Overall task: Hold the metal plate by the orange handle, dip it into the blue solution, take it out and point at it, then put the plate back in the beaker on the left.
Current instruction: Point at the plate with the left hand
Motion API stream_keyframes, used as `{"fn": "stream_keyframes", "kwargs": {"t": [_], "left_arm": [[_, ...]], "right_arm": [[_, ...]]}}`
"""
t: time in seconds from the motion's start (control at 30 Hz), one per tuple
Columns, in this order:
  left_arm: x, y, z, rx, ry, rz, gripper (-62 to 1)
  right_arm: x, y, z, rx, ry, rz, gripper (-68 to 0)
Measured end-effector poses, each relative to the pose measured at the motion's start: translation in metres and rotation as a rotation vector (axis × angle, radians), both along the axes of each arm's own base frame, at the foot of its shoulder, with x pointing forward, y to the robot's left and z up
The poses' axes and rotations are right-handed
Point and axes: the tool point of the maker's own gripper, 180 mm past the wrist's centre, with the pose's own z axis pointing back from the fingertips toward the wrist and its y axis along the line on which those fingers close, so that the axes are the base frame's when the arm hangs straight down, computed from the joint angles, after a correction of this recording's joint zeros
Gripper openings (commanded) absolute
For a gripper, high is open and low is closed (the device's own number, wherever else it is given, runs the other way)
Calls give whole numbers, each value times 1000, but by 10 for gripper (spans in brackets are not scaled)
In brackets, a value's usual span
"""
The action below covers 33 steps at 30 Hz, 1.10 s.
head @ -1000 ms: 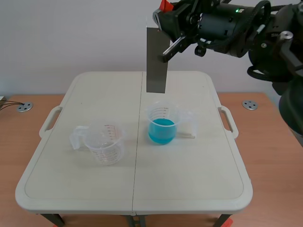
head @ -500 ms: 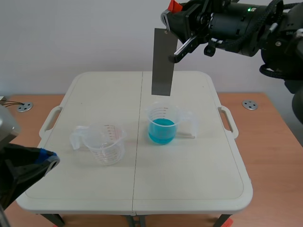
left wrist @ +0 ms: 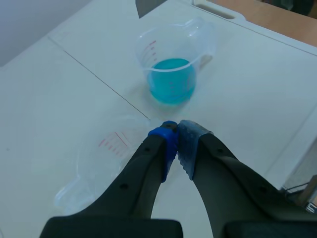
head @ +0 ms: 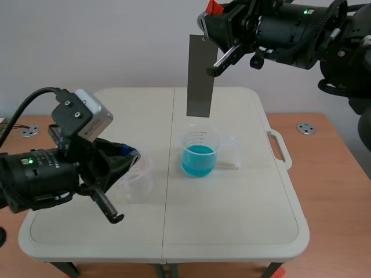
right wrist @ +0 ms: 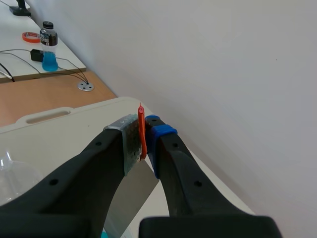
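Orange handle [head: 213, 7] is clamped in the right pincer [right wrist: 143, 133], upper middle of the frame. The metal plate [head: 200, 75] hangs clear above the beaker of blue solution [head: 198, 157]. I cannot tell whether it has been dipped. The left pincer [head: 130, 155], closed on nothing, hovers centre left over the empty beaker [left wrist: 111, 148] on the counter [head: 232, 220]. 2 steps seem left: pointing and returning the plate.
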Motion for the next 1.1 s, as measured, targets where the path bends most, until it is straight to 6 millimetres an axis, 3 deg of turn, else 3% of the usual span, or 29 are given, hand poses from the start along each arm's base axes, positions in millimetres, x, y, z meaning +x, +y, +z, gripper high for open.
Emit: {"fn": "stream_keyframes", "kwargs": {"t": [0.37, 0.57, 0.9, 1.1], "left_arm": [[55, -28, 3, -64, -34, 27, -593], [76, -39, 9, -66, -58, 23, -593], [84, -59, -4, -68, -36, 30, -593], [84, -59, -6, -54, -39, 28, -593]], "right_arm": [[0, 0, 0, 4, 1, 1, -662], [0, 0, 0, 4, 1, 1, -662], [0, 0, 1, 8, 2, 2, -662], [0, 0, 1, 8, 2, 2, -662]]}}
